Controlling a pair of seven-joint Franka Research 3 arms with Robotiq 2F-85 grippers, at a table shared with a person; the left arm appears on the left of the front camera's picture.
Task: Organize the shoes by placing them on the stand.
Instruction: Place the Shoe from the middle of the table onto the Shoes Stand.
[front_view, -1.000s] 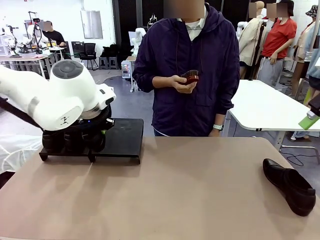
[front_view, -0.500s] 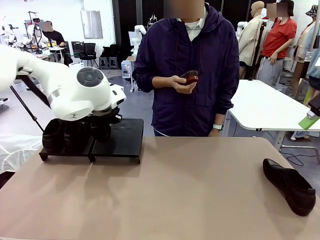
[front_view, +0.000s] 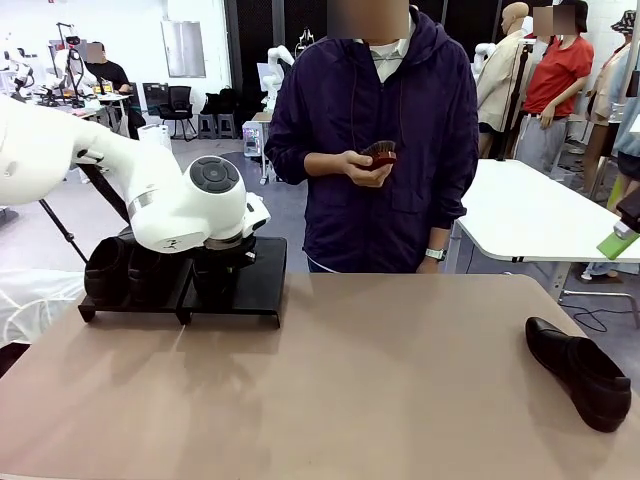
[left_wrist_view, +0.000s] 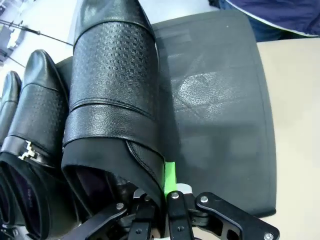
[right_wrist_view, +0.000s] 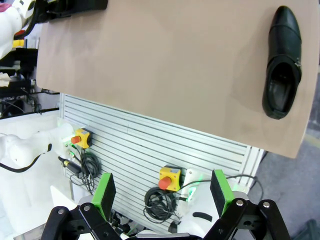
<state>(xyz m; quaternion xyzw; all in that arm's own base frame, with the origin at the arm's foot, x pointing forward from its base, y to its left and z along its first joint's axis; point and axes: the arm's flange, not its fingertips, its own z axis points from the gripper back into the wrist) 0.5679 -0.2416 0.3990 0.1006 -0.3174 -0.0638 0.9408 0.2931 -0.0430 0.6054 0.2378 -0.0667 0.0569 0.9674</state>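
In the left wrist view my left gripper (left_wrist_view: 160, 197) is shut on the heel rim of a black glossy shoe (left_wrist_view: 115, 85), one green pad (left_wrist_view: 170, 177) pressed against its side. This shoe lies lengthwise at the left edge of the stand's bare right section (left_wrist_view: 215, 110); whether it rests or hovers I cannot tell. Two more shoes (left_wrist_view: 37, 130) stand to its left. In the front view the left wrist (front_view: 200, 205) covers the stand (front_view: 255, 290), with shoes (front_view: 110, 270) on its left section. Another shoe (front_view: 578, 372) lies at the table's right edge. My right gripper (right_wrist_view: 162, 192) is open, off the table.
A person stands at the far side, one hand holding a small dark object at chest height. The tan table (front_view: 350, 400) stretches between the stand and the lone shoe (right_wrist_view: 282, 60). Below the table's near edge are a slatted panel and emergency stop buttons (right_wrist_view: 167, 179).
My left arm has swung to the right over the stand, carrying the held shoe from the left section toward the right one. The right arm, the person and the lone shoe are unchanged.
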